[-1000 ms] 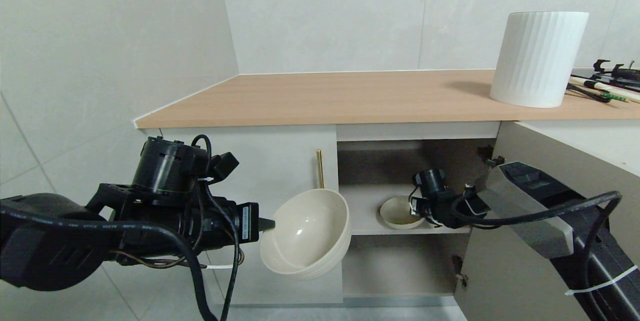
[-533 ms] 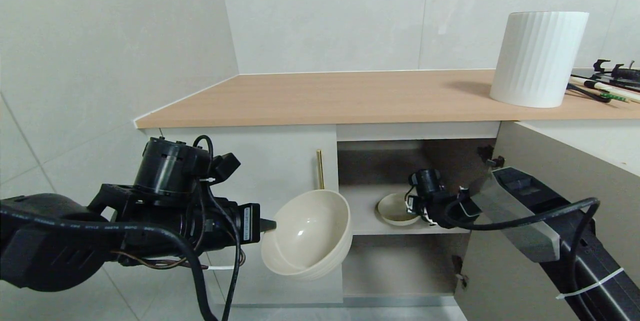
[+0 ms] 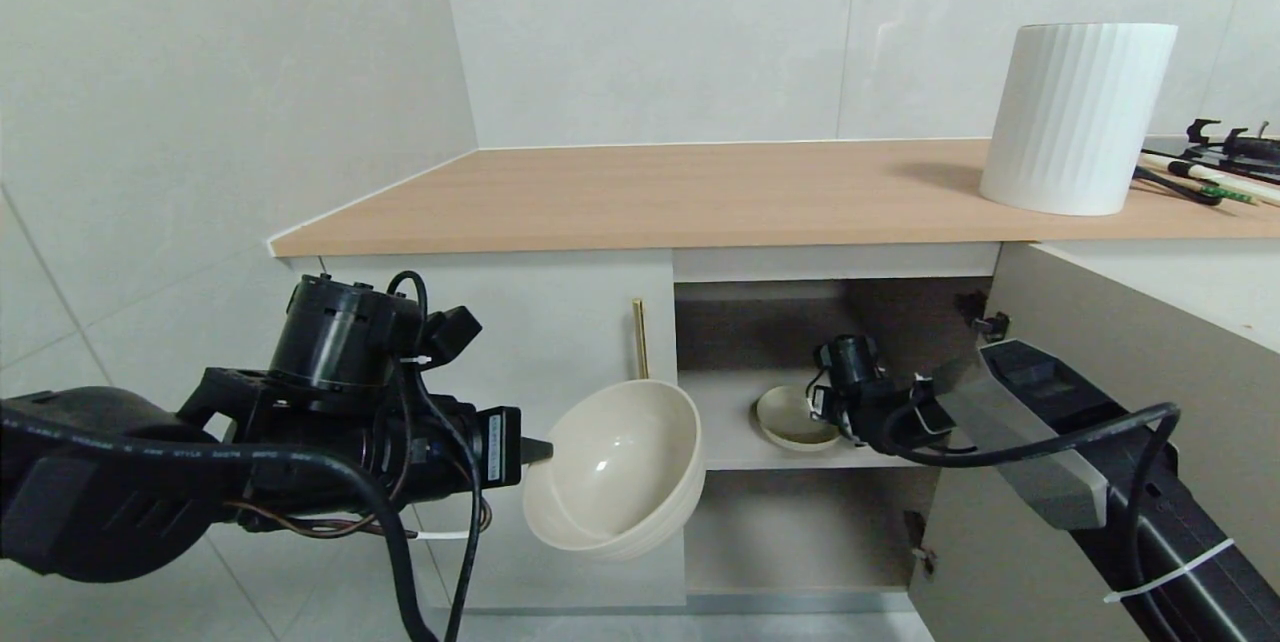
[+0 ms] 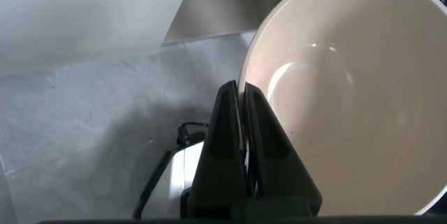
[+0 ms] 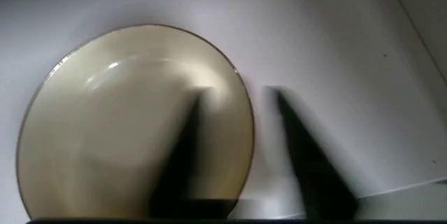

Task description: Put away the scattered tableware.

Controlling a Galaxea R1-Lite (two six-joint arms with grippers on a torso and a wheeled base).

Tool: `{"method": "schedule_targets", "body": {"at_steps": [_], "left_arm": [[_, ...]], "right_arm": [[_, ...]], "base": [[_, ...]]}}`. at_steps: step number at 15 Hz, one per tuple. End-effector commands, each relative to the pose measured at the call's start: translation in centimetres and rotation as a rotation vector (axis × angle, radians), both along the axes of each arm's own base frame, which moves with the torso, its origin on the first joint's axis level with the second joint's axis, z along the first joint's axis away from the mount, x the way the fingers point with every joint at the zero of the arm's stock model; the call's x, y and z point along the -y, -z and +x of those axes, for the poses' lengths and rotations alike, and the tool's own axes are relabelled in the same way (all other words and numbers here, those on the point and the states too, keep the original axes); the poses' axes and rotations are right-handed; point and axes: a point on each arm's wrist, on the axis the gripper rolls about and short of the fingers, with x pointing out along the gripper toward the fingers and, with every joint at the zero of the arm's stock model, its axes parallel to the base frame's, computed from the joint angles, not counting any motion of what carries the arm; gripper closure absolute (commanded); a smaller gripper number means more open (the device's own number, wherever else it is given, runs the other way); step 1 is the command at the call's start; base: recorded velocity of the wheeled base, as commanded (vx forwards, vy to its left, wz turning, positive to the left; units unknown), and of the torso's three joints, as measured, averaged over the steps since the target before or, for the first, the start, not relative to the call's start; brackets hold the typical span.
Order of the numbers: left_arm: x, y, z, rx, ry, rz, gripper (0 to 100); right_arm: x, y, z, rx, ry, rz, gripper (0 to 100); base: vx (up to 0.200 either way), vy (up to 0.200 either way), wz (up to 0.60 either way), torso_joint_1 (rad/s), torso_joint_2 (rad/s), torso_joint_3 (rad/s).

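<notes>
The left gripper (image 3: pixel 537 448) is closed on the rim of the cream bowl (image 3: pixel 615 467). In the left wrist view its fingers (image 4: pixel 225 140) are pressed together on the rim edge, one on the inner face and one on the outer. The bowl is held clear of any surface and tilted on its side, with its opening facing the head camera. It hangs in front of the closed cabinet door (image 3: pixel 540 322), directly at 6 o'clock of the brass handle (image 3: pixel 639 337). The small plate (image 3: pixel 790 419) lies flat on the shelf (image 3: pixel 720 422) inside the open cabinet compartment (image 3: pixel 770 322), at 3 o'clock of the bowl. The right gripper (image 5: pixel 237 93) is inside the compartment, at the 3 o'clock side of the plate in the head view. Its fingers are spread apart and straddle the plate rim, one above the plate's inner surface and one above the bare shelf. Blur prevents confirming any contact with the plate. The open cabinet door (image 3: pixel 990 562) stands at 3 o'clock of the compartment. On the countertop (image 3: pixel 700 192), a white ribbed container (image 3: pixel 1075 117) stands upright at 2 o'clock of the head view. A group of utensils (image 3: pixel 1215 177) lies just beside it at its 3 o'clock.
</notes>
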Motion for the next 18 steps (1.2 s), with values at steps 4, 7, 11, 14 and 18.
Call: {"method": "schedule_targets", "body": {"at_steps": [4, 7, 11, 14, 18], "left_arm": [[0.4, 0.8, 0.4, -0.025, 0.007, 0.012, 100], [2.0, 2.2, 1.4, -0.041, -0.012, 0.082, 100], [4.5, 5.6, 2.6, -0.066, -0.07, 0.249, 100], [6.3, 7.6, 2.0, -0.087, -0.05, 0.329, 100], [7.1, 8.2, 1.4, -0.096, -0.028, 0.346, 100]], "right_arm": [[0.1, -3.5, -0.9, 0.003, 0.043, 0.056, 0], [-0.9, -9.9, -5.9, -0.049, -0.007, 0.129, 0], [-2.4, -15.9, -13.7, -0.119, -0.229, 0.194, 0], [-3.5, -21.5, -20.1, -0.172, -0.402, 0.218, 0], [-5.8, -23.4, -25.5, -0.288, -0.593, 0.223, 0]], "base": [[0.0, 0.0, 0.0, 0.0, 0.0, 0.0], [0.0, 0.0, 0.0, 0.0, 0.0, 0.0], [0.0, 0.0, 0.0, 0.0, 0.0, 0.0], [0.0, 0.0, 0.0, 0.0, 0.0, 0.0], [0.0, 0.0, 0.0, 0.0, 0.0, 0.0]]}}
